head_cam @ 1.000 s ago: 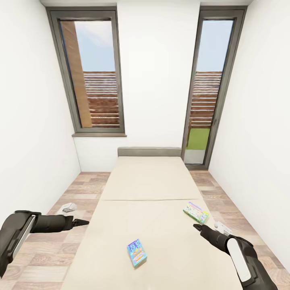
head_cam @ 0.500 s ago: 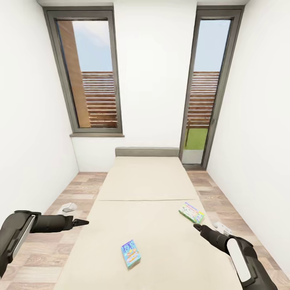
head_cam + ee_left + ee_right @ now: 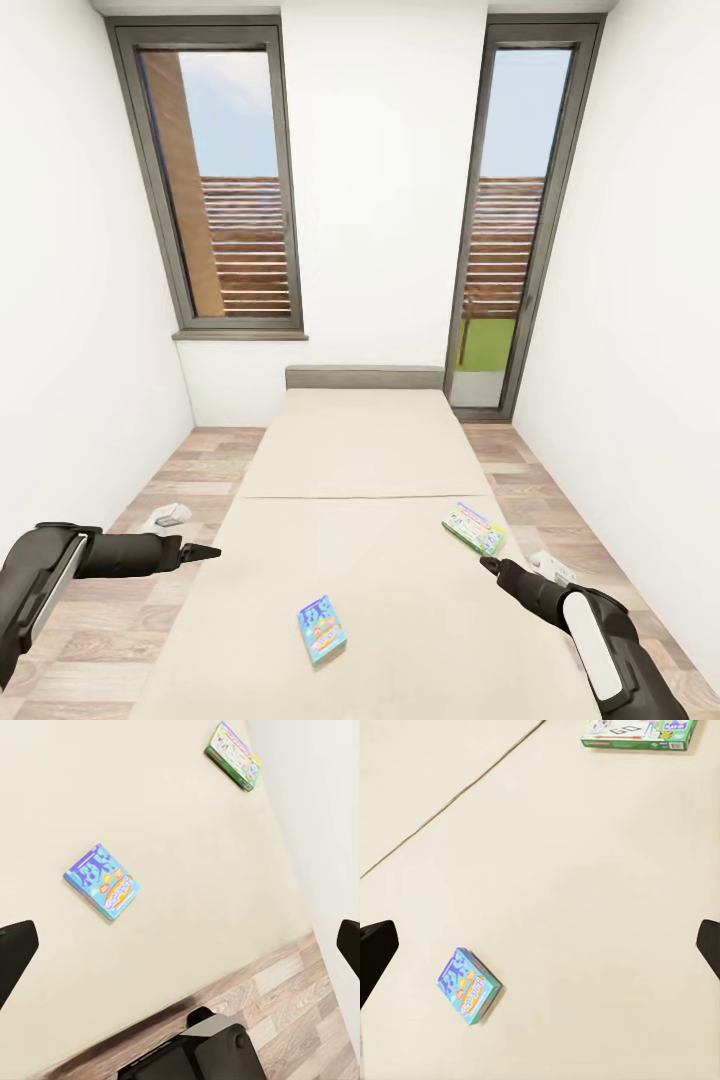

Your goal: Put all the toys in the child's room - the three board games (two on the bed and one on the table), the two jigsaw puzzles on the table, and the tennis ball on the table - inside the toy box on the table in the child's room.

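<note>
As I am looking down from the head view, the blue flat cardboard game box (image 3: 322, 628) is lying near the foot of the wide cream bed (image 3: 370, 450) and the white, green-edged game box (image 3: 474, 527) near its right edge, well apart, with my left gripper (image 3: 205, 551) and right gripper (image 3: 487, 565) flanking them, their gape impossible to judge. In the left wrist view, my fingers (image 3: 16, 949) are standing wide and empty; both boxes are looking light, stiff and thin on soft mattress, so I am judging a pinch across the short edges best. In the right wrist view, wide fingers (image 3: 375, 951) are framing open mattress all round the blue box (image 3: 468, 986), leaving free room.

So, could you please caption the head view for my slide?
Two board games lie on the bed between both grippers.
</note>
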{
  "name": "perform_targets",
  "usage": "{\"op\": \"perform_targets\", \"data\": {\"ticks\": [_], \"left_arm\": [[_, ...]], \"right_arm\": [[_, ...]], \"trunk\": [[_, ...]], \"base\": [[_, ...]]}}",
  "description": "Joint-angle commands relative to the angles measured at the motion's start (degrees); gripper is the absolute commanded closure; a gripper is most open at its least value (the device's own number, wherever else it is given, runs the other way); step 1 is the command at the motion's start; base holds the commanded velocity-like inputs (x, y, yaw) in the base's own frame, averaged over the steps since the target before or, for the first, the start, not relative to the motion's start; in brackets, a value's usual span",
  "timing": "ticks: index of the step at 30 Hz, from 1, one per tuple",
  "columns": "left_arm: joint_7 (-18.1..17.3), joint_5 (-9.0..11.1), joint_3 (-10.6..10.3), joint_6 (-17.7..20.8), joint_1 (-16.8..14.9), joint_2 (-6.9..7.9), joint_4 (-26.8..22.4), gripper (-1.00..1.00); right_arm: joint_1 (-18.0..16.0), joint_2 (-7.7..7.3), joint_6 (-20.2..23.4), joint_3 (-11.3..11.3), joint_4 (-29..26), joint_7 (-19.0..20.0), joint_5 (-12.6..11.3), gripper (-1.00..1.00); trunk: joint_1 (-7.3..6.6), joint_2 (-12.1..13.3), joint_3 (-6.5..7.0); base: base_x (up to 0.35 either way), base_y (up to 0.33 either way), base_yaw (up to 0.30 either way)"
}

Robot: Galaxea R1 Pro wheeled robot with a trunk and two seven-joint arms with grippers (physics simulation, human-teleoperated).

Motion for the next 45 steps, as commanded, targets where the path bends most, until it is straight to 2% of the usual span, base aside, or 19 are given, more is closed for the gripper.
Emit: {"op": "perform_targets", "data": {"ticks": [1, 15, 45], "left_arm": [[-0.20, -0.01, 0.05, 0.46, -0.02, -0.01, 0.00, -1.00], [-0.19, 0.00, 0.04, 0.45, -0.01, 0.00, 0.01, -1.00], [-0.10, 0.00, -0.02, 0.44, -0.02, -0.07, 0.01, -1.00]], "right_arm": [[-0.02, 0.01, 0.29, -0.09, -0.03, 0.07, -0.08, -1.00], [-0.02, 0.06, 0.28, -0.01, -0.03, -0.01, -0.07, -1.00], [-0.02, 0.05, 0.28, 0.00, 0.03, -0.01, -0.07, -1.00]], "trunk": [[0.02, -0.05, -0.03], [0.02, -0.05, -0.03], [0.02, -0.05, -0.03]], "base": [[0.000, -0.003, 0.000], [0.004, -0.001, 0.000], [0.084, 0.006, 0.000]]}}
